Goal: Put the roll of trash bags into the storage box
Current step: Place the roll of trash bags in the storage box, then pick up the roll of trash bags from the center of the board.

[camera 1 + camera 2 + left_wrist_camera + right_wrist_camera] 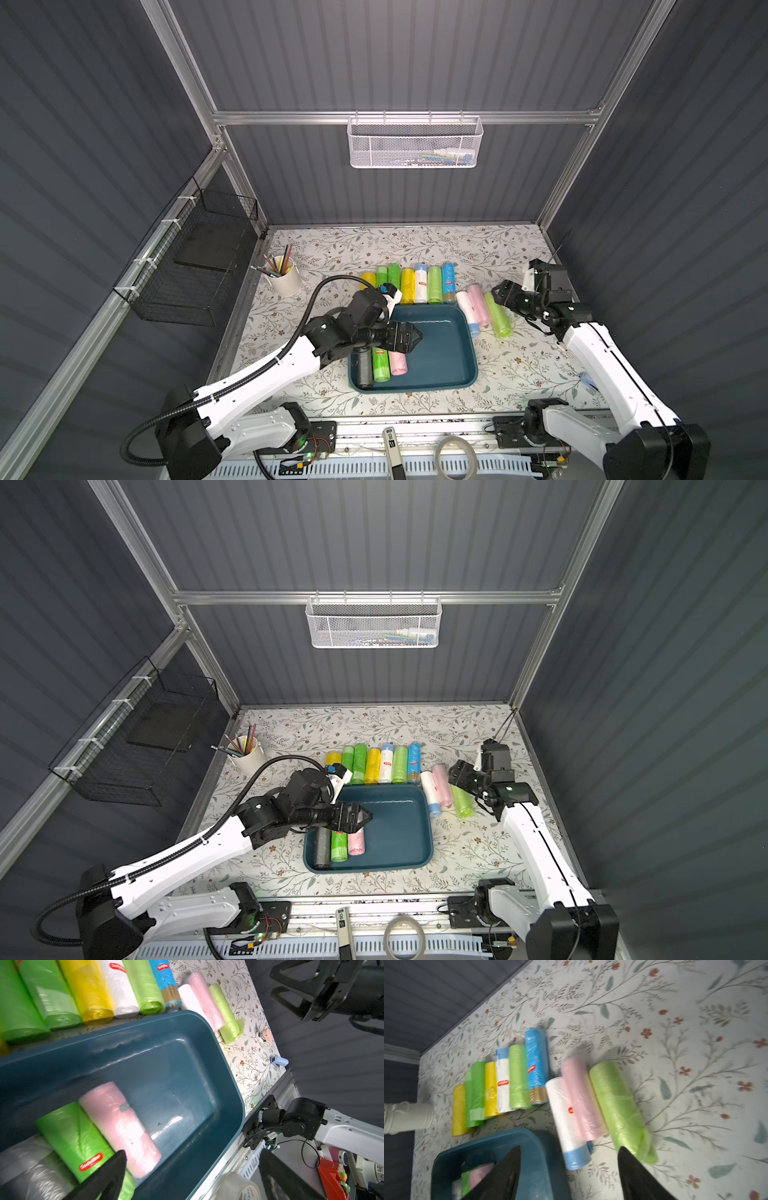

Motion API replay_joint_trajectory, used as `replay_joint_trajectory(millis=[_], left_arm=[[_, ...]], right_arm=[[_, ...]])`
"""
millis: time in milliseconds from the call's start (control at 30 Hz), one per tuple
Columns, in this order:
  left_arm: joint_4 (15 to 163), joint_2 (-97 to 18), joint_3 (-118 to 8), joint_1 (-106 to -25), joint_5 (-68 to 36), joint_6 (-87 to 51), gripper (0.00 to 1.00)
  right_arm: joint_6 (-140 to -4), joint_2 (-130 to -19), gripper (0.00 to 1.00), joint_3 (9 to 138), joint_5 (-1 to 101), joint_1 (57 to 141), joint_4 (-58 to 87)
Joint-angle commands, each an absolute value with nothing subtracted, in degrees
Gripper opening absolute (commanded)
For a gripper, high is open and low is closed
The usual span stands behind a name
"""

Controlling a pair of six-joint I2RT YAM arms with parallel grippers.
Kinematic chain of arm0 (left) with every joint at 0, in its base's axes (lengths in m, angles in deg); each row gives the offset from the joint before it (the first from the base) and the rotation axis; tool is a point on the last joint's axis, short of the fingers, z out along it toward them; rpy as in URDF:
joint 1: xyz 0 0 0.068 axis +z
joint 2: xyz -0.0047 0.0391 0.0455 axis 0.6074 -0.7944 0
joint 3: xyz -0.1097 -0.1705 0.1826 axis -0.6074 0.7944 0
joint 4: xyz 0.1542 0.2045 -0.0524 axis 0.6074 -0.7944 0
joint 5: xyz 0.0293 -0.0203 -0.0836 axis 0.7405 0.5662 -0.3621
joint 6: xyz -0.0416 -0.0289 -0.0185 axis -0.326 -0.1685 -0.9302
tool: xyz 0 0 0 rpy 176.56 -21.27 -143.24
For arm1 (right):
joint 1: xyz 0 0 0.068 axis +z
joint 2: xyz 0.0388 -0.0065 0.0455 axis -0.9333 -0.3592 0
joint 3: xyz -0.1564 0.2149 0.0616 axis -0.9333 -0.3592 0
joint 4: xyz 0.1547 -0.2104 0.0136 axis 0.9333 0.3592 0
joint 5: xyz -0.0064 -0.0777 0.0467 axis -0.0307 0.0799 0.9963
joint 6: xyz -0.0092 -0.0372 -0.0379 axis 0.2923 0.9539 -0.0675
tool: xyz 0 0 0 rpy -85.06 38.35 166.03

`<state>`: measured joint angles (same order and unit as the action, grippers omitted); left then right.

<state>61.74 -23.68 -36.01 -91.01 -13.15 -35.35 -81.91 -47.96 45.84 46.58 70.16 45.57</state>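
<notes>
A pink roll of trash bags (pixel 400 364) lay inside the shallow dark teal plastic storage box (pixel 451 345), under the left gripper (pixel 417 335), fingers spread and empty. The right gripper (pixel 497 292), fingers apart, hovered by a pale green roll (pixel 500 322)

My left gripper (pixel 417 335) over left half of storage box (pixel 457 370), jaws wide. Below it, three rolls side by side at box's left wall: dark grey roll (pixel 365 370), green roll (pixel 380 366), pink roll (pixel 398 362). Row of rolls (pixel 420 286) on table just behind box. Right of box, lying together: white roll (pixel 467 311), second pink roll (pixel 478 305), light green roll (pixel 500 319). My right gripper (pixel 498 294) at light green roll's far end; contact not determinable
</notes>
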Motion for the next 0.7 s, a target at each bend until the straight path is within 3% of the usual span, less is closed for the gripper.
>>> replay_joint_trajectory(millis=[0, 200, 667], left_arm=[[67.04, -26.68, -38.87, -93.82, -11.55, -36.87, 1.00], [71.12, -26.40, -36.90, -94.59, -9.57, -39.11, 1.00], [68.88, -24.87, -34.58, -94.53, -8.79, -39.22, 1.00]], right_arm=[[-77.52, -50.21, 0.64, 46.43, 43.39, 67.58, 50.18], [-73.89, -57.29, 0.63, 45.89, 37.98, 67.05, 51.45], [-71.30, -68.25, 0.66, 47.30, 44.69, 67.06, 46.35]])
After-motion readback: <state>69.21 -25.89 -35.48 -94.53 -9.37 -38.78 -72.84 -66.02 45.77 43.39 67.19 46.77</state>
